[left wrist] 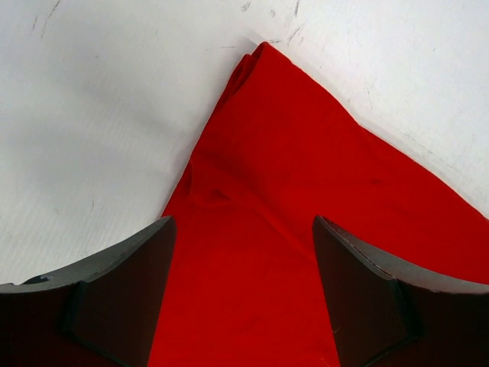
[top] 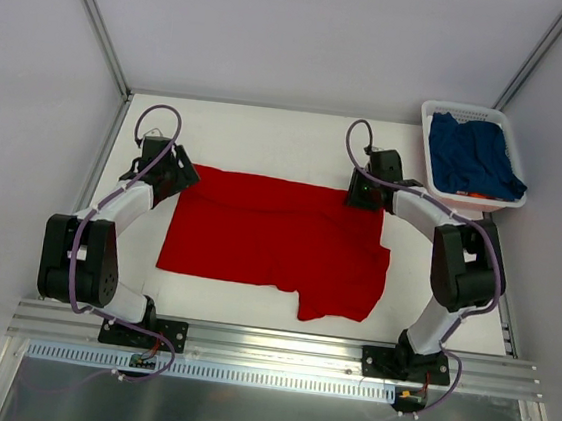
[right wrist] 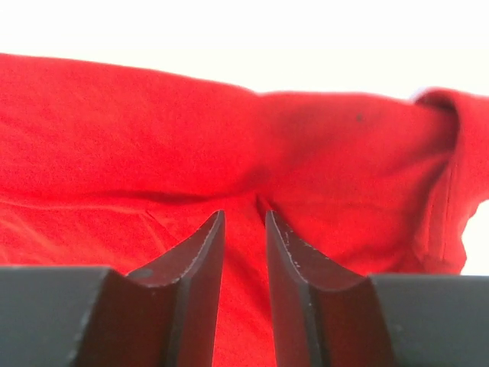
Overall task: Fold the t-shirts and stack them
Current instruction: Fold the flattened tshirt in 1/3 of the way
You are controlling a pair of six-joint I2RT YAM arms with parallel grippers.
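Near the red t-shirt's [top: 268,234] edge, right gripper [right wrist: 244,216] is part open above cloth; left gripper [left wrist: 241,222] released, spread over its corner. Navy t-shirt [top: 473,155] in basket [top: 427,120], right of right gripper.

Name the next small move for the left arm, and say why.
Probably close the left gripper on the corner of the red t-shirt. Its jaws stand wide open astride the shirt's far-left corner, gripping nothing. The right gripper looks part open just above the shirt's far edge. With both ends held, that edge could be folded toward the near side.
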